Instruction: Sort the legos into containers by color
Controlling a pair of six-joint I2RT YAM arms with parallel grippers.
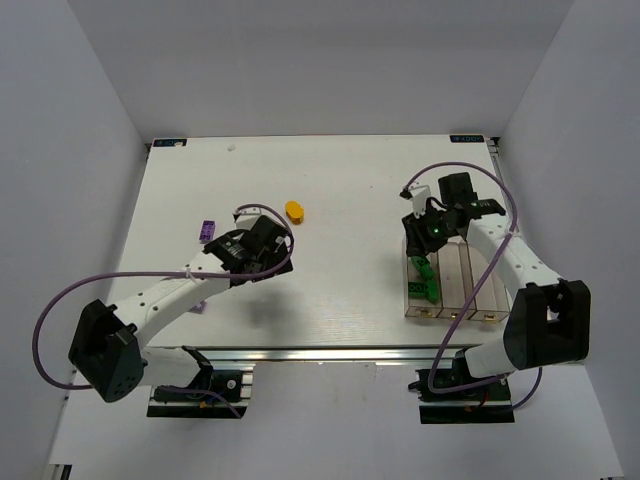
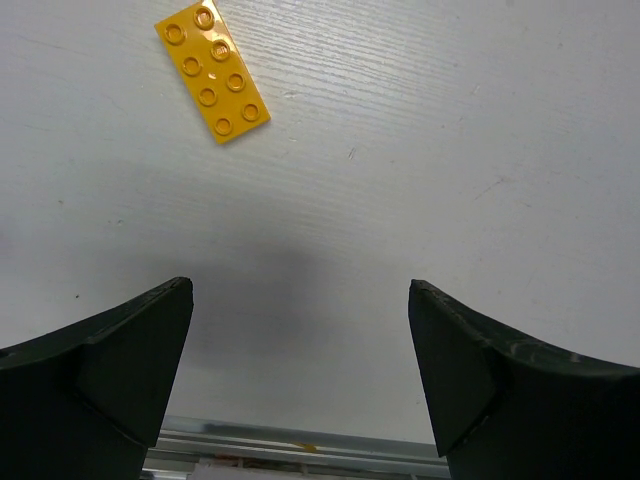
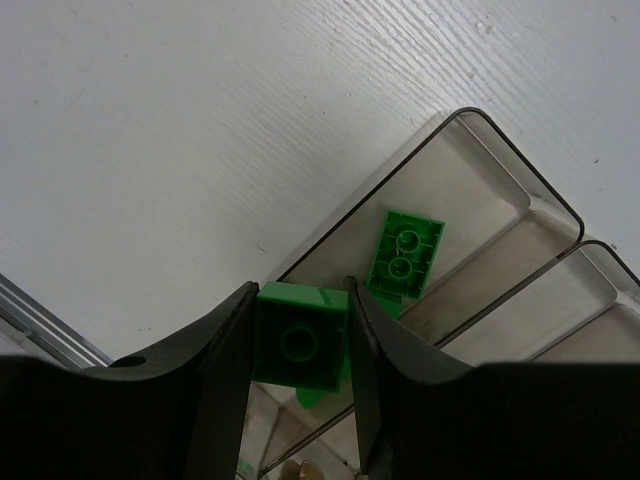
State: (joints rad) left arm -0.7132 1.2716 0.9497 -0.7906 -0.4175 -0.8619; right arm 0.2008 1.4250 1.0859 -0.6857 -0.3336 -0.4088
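Legos in three colours, some on the table (image 1: 350,170) and some in the bins. One green brick (image 3: 300,345), square and glossy with its hollow underside and round tube in view, clamped between the black fingers of the right gripper (image 3: 300,300). Hangs over the 12 o'clock end of the leftmost bin, at about 3 o'clock on the table from above. Lower down, inside that same bin, a second green brick (image 3: 405,255), also underside up, at 1 o'clock from the held one in the wrist view.

Three containers (image 3: 520,165) of clear plastic: narrow, round-cornered, joined side by side, laid lengthwise from 12 to 6 o'clock, with thin shared walls between compartments.

Left gripper (image 2: 300,330) spread wide and holding nothing, with white tabletop between its dark wedge-shaped fingers. Hovers just left of the table's centre. At 11 o'clock from those fingers, well apart and skewed, a yellow-orange plate (image 2: 212,72): flat, with eight studs in two rows. At 9 o'clock on the table, a small flat purple brick (image 1: 207,230), near the left wrist.

Purple cables (image 1: 505,205) looped off both arms, the right one arching over the bins' 3 o'clock side. Matte white tabletop with fine streaked grain, and an aluminium rail (image 1: 320,352) along the 6 o'clock edge.
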